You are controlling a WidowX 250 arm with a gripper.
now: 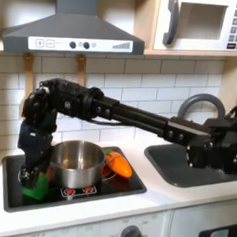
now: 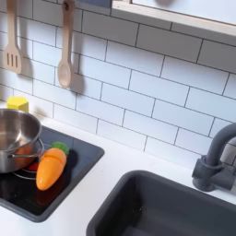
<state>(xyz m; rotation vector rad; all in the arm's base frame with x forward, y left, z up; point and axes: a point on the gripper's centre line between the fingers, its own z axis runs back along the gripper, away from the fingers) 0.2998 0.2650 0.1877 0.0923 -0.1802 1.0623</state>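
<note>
Gripper (image 1: 31,173) is hanging low at the first exterior view's left edge of the toy stove (image 1: 126,179), just beside the steel pot (image 1: 76,165) and right over a green object (image 1: 33,190) lying on the cooktop. Can't tell how far the jaws are spread or whether anything is pinched between them; the black fingers are blending into the dark cooktop and the arm's own shadow.

The green object is sitting at the pot's left side in the first exterior view, touching or nearly touching the pot wall. Too blurred to name it more exactly.

Judging the step as working close around that green piece: keeping the descent straight down and the fingers off the pot wall is mattering most here, since the pot looks light and would be sliding if nudged.

On the pot's other side a toy carrot (image 2: 51,167) is lying on the stove, green top toward the wall tiles (image 2: 138,83). Yellow piece (image 2: 17,103) is sitting behind the pot in the second exterior view. Wooden spoon (image 2: 64,55) and slotted spatula (image 2: 12,41) are hanging on the tiles; sink (image 2: 166,207) and faucet (image 2: 217,157) are sitting to the second exterior view's right; range hood (image 1: 75,27) and microwave (image 1: 202,21) are sitting overhead
</note>
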